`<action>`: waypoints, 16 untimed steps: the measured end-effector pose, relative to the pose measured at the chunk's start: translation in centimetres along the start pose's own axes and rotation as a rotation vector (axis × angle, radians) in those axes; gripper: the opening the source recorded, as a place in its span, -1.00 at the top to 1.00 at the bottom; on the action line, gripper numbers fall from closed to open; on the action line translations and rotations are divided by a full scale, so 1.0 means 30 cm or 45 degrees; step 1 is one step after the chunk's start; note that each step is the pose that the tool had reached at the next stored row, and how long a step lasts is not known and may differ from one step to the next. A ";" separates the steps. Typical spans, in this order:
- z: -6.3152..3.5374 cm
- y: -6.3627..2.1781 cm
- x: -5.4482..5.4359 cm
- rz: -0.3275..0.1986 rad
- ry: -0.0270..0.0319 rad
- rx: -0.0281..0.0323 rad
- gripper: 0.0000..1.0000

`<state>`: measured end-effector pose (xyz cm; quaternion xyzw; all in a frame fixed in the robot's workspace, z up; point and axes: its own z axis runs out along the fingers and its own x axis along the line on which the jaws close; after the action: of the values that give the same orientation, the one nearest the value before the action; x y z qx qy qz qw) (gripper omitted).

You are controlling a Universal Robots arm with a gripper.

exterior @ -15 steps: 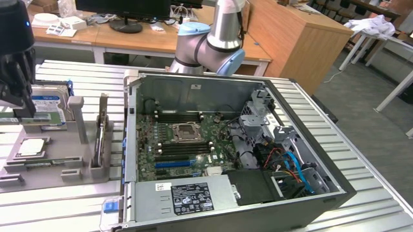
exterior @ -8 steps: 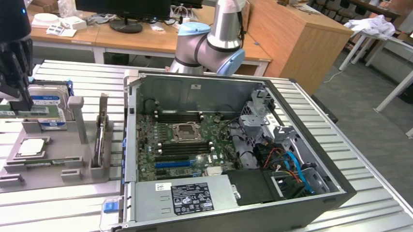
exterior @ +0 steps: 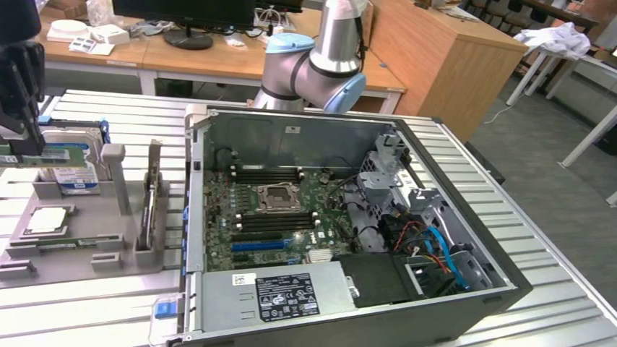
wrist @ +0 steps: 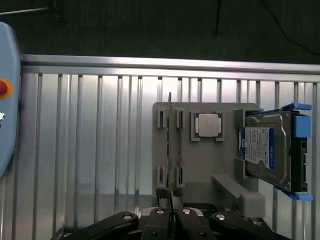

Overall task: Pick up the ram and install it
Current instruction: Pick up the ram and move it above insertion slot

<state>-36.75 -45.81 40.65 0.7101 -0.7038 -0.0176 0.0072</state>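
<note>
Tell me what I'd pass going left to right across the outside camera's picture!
The pincer gripping the green ram → motherboard → blue cables → white cloth.

An open computer case (exterior: 289, 124) is lying on a slatted metal table (exterior: 97, 318), its motherboard (exterior: 253, 217) and power supply (exterior: 279, 293) showing. To the exterior view's left, a grey holder tray (exterior: 82, 253) is carrying a blue-labelled hard drive (wrist: 265, 147) and a small square silver chip (wrist: 207, 124).

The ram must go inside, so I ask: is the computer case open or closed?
Open: the computer case lies on its side without a cover, and its motherboard is plainly visible.
</note>
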 end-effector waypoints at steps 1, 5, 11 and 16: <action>-0.005 0.000 0.000 0.000 -0.0001 0.0000 0.76; -0.008 0.000 0.000 0.000 -0.0001 0.0002 0.76; -0.008 0.000 0.000 0.000 0.0001 -0.0002 0.76; -0.009 -0.010 0.000 0.000 0.0001 -0.0002 0.76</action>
<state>-36.44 -45.81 40.90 0.7101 -0.7038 -0.0176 0.0073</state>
